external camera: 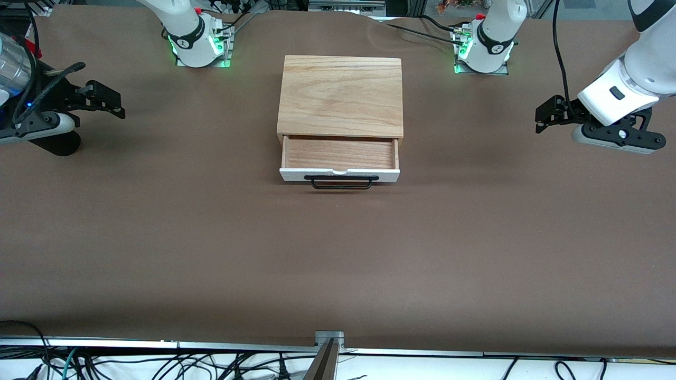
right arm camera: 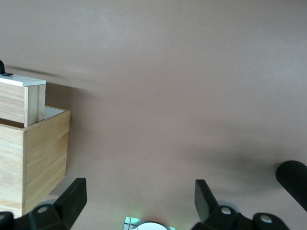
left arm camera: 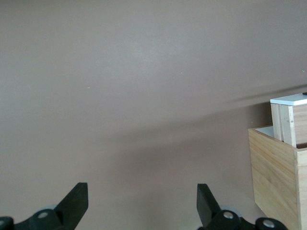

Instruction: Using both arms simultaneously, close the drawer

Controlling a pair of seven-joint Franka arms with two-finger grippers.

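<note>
The light oak box (external camera: 340,95) stands mid-table between the arms' bases. Its drawer (external camera: 339,153) is pulled out toward the front camera and is empty, with a white front panel (external camera: 296,174) and a black wire handle (external camera: 341,182). My left gripper (external camera: 540,120) hangs open and empty over the table at the left arm's end, well apart from the box. My right gripper (external camera: 113,103) hangs open and empty at the right arm's end. The left wrist view shows its gripper (left arm camera: 142,201) and the drawer (left arm camera: 288,112). The right wrist view shows its gripper (right arm camera: 140,199) and the drawer (right arm camera: 21,100).
The brown table cover (external camera: 338,253) is bare in front of the drawer. Both arm bases (external camera: 198,45) (external camera: 483,50) glow green beside the box's back. A metal bracket (external camera: 329,338) sits at the table's front edge, with cables below it.
</note>
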